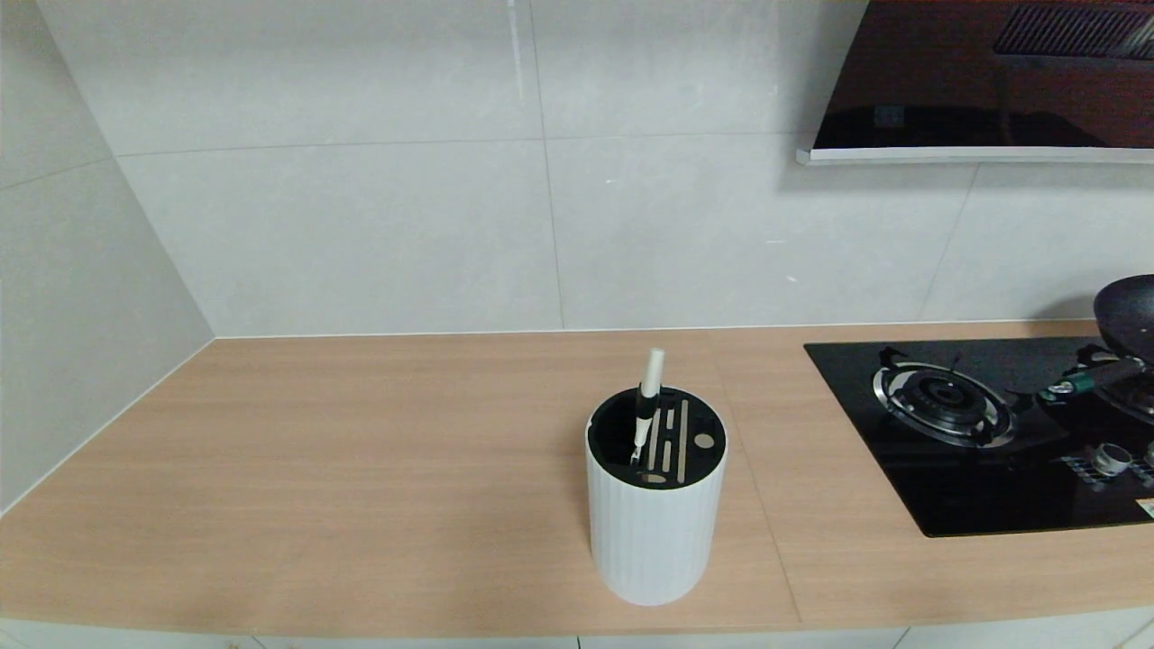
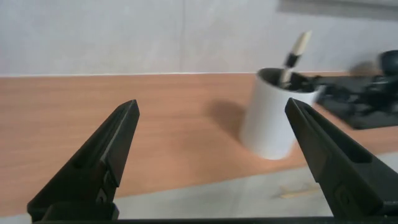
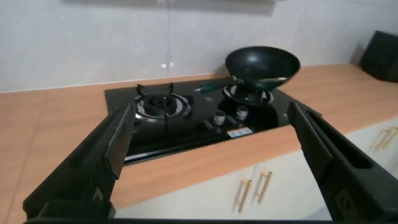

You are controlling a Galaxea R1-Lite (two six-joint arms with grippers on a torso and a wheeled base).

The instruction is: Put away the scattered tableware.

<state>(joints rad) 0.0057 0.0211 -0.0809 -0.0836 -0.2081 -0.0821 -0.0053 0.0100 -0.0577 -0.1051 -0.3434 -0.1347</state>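
Observation:
A white ribbed utensil holder with a black slotted top stands near the front edge of the wooden countertop. One utensil with a white-and-black handle sticks up out of it. The holder and that handle also appear in the left wrist view, beyond my left gripper, which is open and holds nothing. My right gripper is open too, held off the counter's front edge and facing the stove.
A black gas stove is set into the counter at the right, with a black wok on its far burner. A range hood hangs above. Tiled walls close the back and left. White cabinet doors sit below.

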